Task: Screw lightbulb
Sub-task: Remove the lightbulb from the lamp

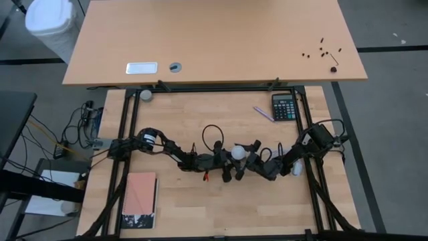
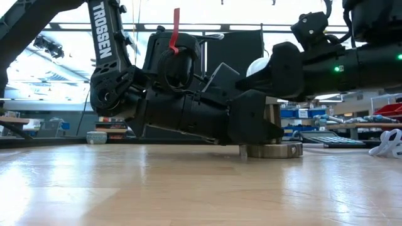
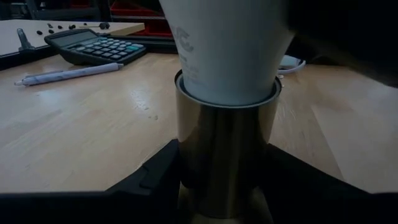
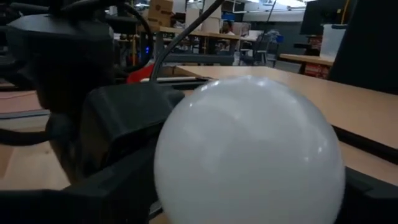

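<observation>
Left gripper clamps the socket holding the lightbulb; right gripper fingers apart around it. Calculator and pen lie beyond.

Legible text — one item only: "TROSSEN", white capitals running down the dark upper arm link in the low view, up and away from the left end effector. Grey print on the lightbulb neck — too blurred to read.
</observation>
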Controlling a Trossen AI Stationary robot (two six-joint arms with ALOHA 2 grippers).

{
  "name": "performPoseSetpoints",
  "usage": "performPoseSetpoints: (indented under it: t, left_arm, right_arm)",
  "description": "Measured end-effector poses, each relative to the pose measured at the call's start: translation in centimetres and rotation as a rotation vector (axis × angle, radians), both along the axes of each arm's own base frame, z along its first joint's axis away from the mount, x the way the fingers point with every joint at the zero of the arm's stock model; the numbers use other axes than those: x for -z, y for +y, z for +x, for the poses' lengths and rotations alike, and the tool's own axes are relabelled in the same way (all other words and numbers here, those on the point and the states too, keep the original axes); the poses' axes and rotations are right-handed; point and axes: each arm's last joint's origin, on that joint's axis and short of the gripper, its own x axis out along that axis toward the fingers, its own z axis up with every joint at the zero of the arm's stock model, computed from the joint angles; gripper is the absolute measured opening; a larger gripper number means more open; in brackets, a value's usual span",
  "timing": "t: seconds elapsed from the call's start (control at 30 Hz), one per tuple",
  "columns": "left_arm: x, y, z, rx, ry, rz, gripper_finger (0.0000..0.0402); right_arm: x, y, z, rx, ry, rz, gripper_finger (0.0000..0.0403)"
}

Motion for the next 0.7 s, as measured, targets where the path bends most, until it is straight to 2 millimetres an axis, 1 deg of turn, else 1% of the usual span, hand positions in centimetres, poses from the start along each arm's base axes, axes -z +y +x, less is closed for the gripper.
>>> performPoseSetpoints:
  t: [0.27, 0.47, 0.57, 0.7]
  left_arm:
    - [0.04, 0.00, 0.00, 0.000, 0.003, 0.001, 0.0189]
    - [0.11, 0.00, -0.01, 0.001, 0.012, 0.006, 0.0189]
    - [0.12, 0.00, -0.02, 0.001, 0.013, 0.006, 0.0189]
    - [0.13, -0.04, -0.01, 0.015, 0.014, 0.004, 0.0189]
  right_arm:
    - [-0.20, -0.40, 0.31, 0.021, -0.005, -0.009, 0.0289]
    - [-0.23, -0.42, 0.28, 0.033, -0.002, -0.017, 0.0251]
    - [-0.23, -0.43, 0.28, 0.034, -0.005, -0.013, 0.0248]
    - [-0.22, -0.36, 0.23, 0.029, -0.010, -0.005, 0.0258]
